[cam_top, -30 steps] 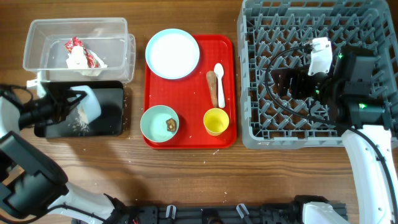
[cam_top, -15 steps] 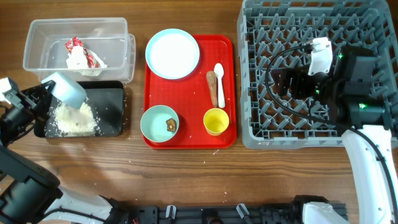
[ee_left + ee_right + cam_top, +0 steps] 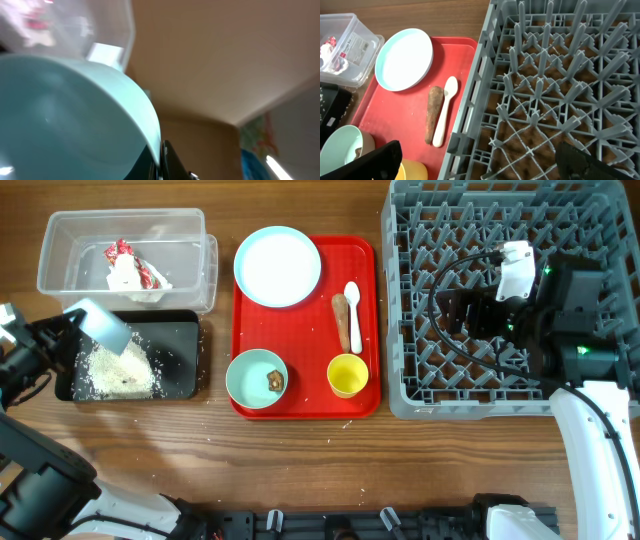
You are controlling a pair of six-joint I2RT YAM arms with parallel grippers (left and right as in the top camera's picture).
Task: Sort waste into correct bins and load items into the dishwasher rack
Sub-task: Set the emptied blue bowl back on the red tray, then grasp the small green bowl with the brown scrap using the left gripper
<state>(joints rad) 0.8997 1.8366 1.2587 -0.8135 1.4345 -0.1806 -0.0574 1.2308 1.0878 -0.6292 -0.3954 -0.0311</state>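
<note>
At the left edge of the overhead view we see the left gripper (image 3: 72,332) clamped on the rim of a small pale mint bowl (image 3: 102,326). The bowl hangs tilted over the upper left corner of the shallow black plastic tray (image 3: 182,358). A heap of white rice-like crumbs (image 3: 112,370) lies in that tray's left half, just below the bowl. In the left wrist view the bowl's mint wall fills the lower left of the frame, blurred.

Just above the black tray stands the clear plastic tub (image 3: 60,225), which holds the red-and-white crinkled wrapper (image 3: 122,250) and the crumpled white tissue (image 3: 125,280).

On the flat red tray (image 3: 305,330) at the centre we find:
- the pale blue-white round plate (image 3: 278,266) at upper left;
- the second mint bowl (image 3: 250,375) at lower left, with a small brown chunk (image 3: 274,380) inside;
- the small yellow cup (image 3: 347,375) at lower right;
- the brown sausage-like piece (image 3: 343,320), lying right beside the white plastic spoon (image 3: 353,302).

At the right, the right gripper (image 3: 452,313) hovers over the large grey plastic dishwasher rack (image 3: 420,220), its jaws spread wide and holding nothing.
</note>
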